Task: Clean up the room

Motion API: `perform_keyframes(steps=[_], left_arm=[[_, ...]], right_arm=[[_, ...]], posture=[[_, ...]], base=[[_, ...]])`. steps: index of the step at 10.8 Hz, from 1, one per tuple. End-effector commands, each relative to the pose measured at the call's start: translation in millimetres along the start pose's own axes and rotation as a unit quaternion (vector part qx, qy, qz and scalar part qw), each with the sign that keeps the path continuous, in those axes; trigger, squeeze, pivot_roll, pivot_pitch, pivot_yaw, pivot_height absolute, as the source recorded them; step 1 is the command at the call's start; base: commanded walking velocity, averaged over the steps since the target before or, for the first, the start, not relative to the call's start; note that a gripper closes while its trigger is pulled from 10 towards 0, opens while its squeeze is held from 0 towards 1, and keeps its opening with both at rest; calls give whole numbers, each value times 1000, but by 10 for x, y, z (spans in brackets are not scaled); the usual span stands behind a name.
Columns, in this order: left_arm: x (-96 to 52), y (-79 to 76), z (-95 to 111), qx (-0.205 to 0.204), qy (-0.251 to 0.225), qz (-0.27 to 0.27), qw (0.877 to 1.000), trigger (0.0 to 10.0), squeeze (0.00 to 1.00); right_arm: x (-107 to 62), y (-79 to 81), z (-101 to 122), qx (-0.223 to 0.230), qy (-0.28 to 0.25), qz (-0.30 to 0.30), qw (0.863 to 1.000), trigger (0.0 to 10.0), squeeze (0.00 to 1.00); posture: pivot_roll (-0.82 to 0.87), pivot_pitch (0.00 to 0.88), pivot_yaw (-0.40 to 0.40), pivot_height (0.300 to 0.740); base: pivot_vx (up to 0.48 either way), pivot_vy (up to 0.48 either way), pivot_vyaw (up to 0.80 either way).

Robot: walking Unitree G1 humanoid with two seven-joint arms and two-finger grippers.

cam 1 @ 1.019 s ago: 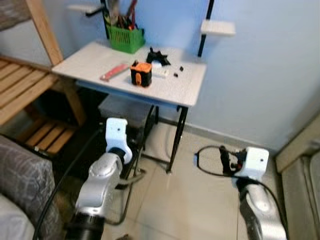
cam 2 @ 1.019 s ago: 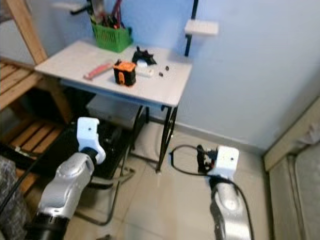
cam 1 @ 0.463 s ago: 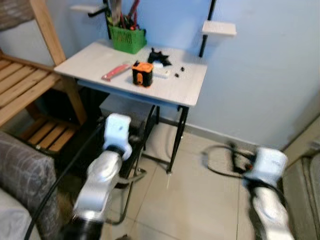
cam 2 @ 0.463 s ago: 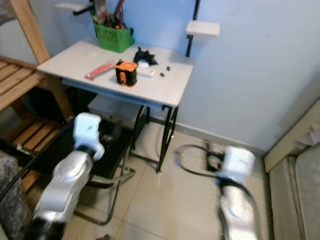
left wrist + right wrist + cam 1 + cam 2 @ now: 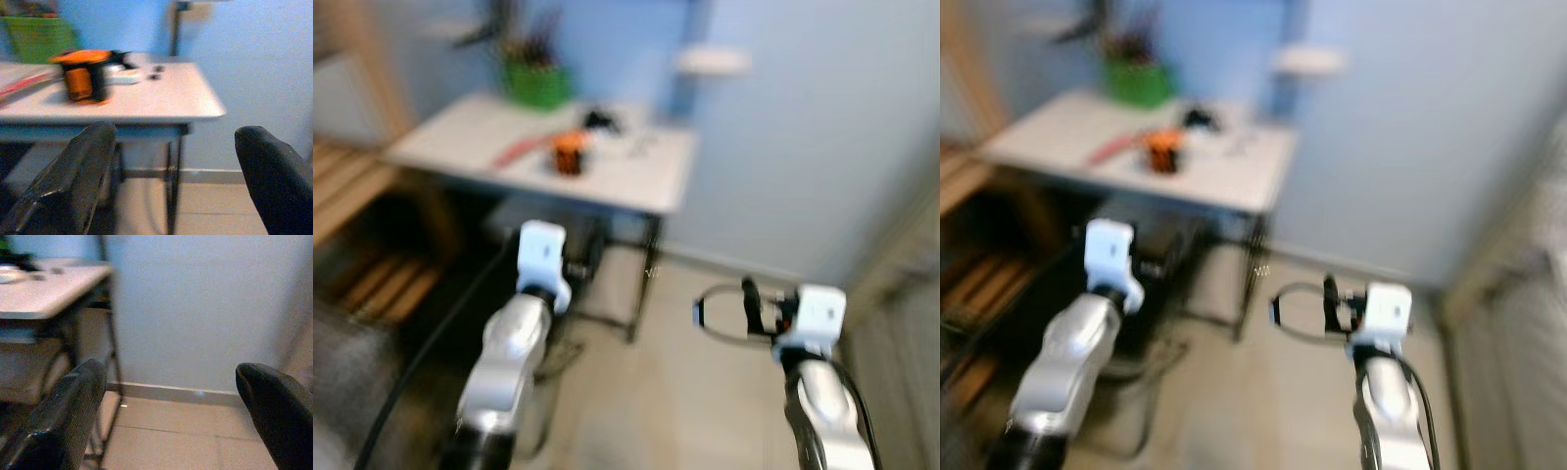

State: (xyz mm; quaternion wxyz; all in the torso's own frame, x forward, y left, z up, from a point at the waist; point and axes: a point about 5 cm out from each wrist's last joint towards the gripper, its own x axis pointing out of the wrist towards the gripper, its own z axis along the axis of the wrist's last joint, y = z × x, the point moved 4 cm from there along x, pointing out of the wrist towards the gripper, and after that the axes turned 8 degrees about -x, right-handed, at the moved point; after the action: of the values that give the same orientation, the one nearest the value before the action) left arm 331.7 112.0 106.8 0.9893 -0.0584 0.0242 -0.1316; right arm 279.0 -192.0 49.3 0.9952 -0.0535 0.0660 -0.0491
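While view blurs mid-walk, both pincers spread wide, empty: left gripper (image 5: 166,181), right gripper (image 5: 171,416). Clutter on table (image 5: 636,181) at 11 o'clock: orange tool (image 5: 568,154), green basket (image 5: 536,83). Risk: blurred aim, left arm clipping table edge.

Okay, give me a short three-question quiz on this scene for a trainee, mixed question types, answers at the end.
1. True or false: the left gripper is shut on the orange and black object.
2. Multiple choice: the green basket stands (A) on the floor, (B) at the back of the white table, (C) on the wall shelf.
3. Fill in: the wall behind the table is ___.

Key: 1 false, both the left gripper and the right gripper are open and hold nothing. 2 B. 3 blue.
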Motion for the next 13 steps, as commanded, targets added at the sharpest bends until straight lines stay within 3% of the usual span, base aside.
perform_keyframes(steps=[1,2,3,4,6,8,9,11,13], left_arm=[[41,-64,-31,-7,6,-8,1000,10000,0],[59,-69,-70,-1,14,-14,1000,10000,0],[81,-75,-87,-5,17,-14,1000,10000,0],[113,-90,-122,-8,20,-13,1000,10000,0],[87,-81,-176,-9,26,-13,1000,10000,0],[38,69,-221,-21,27,18,999,10000,0],[-114,229,-242,-38,23,51,998,10000,0],[-404,140,-379,-19,54,-1,998,10000,0],[-212,148,-345,-18,45,8,999,10000,0]], right_arm=[[21,-83,-5,-10,1,-14,1000,10000,1000],[54,28,27,18,-2,13,1000,10000,1000],[68,78,56,14,-5,23,1000,10000,1000],[102,39,71,-14,-9,21,1000,10000,0],[117,-30,61,-15,-9,16,1000,10000,0],[88,35,48,-30,-15,23,999,10000,0],[20,3,43,-33,-20,22,999,10000,0],[-243,-136,-166,-41,12,31,999,10000,0],[-209,-138,-195,-63,10,41,997,10000,0]], posture=[[114,0,-10,740],[110,0,-13,740],[112,0,-18,740],[118,0,-40,740],[119,0,-42,740],[126,0,-38,740],[126,0,-40,740],[135,0,-45,740],[133,0,-52,740]], base=[[0,0,-613],[0,0,-638],[0,0,-650],[0,0,-625],[0,0,-634],[0,0,-638],[0,0,-650],[0,0,-678],[0,0,-697]])
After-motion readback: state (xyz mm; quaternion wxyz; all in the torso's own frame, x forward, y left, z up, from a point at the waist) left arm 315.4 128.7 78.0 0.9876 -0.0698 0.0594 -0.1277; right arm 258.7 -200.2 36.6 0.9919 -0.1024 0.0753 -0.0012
